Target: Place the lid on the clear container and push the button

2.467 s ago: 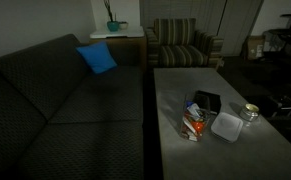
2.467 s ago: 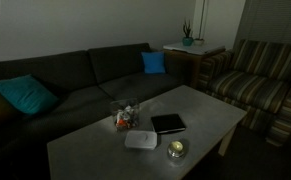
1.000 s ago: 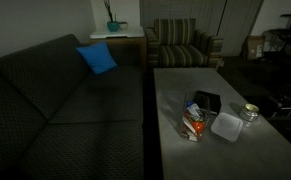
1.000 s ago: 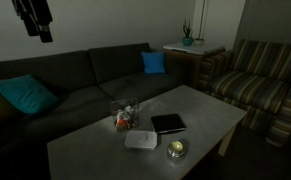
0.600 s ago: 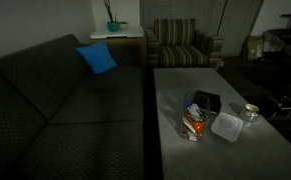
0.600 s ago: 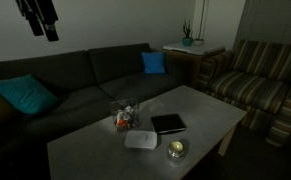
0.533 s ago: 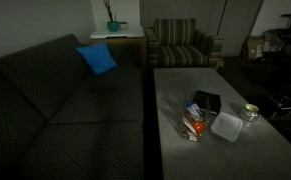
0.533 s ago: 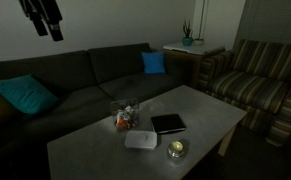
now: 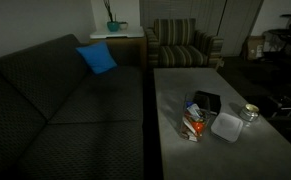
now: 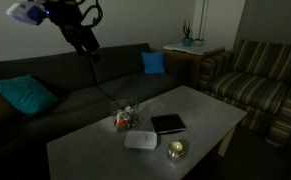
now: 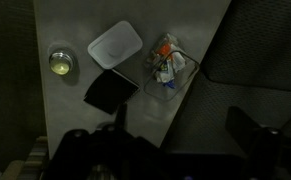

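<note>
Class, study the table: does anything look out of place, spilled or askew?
Only the lid: it lies flat on the table beside the container, not on it. Nothing looks spilled or tipped.

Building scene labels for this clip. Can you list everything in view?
lid: 1, pale whitish, flat on the table, beside the clear container
clear container: 1, see-through, red, orange and white contents, on the table
black box: 1, black, on the table next to the container
glass jar: 1, clear, on the table near the lid
table: 1, grey, beside the sofa
sofa: 1, dark
cushions: 3, blue, teal and mustard, on the sofa
armchair: 1, striped, past the table
plant: 1, green, between sofa and armchair
arm: 1, dark, raised high
gripper: 1, dark, open, empty
</note>
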`<state>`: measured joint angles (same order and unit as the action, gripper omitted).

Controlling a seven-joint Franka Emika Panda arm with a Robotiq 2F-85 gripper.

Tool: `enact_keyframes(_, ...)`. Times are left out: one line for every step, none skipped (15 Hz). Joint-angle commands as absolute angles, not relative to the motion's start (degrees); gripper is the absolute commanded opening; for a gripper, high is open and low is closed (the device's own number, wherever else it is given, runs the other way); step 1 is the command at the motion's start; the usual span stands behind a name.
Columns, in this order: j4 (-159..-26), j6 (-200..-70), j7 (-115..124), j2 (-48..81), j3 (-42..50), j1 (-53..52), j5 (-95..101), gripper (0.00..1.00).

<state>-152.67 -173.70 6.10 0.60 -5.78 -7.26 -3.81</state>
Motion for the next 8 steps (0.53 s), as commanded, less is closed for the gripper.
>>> enact_keyframes(-152.37,-173.59,5.49,1.18,-6.08,-6.97,-4.34,1.0)
enact_keyframes(-152.28,-173.53,5.45,0.79,-6.09,-7.03,-4.4,1.0)
enact_keyframes(-152.33,-173.33,5.45,-0.03,-6.16,-7.23,-4.46,1.0)
enact_keyframes(-152.32,-173.24,5.46,-0.69,-6.18,-7.35,-4.51,1.0)
enact_keyframes(-152.36,-173.18,5.46,-1.1,-6.17,-7.36,-4.52,1.0)
enact_keyframes(-152.47,-173.15,5.46,-1.38,-6.17,-7.39,-4.52,1.0)
enact_keyframes(-152.27,-172.97,8.5,-1.54,-5.44,-6.57,-0.19,1.0)
enact_keyframes(-151.65,-175.59,5.37,0.39,-5.64,-6.61,-1.54,1.0)
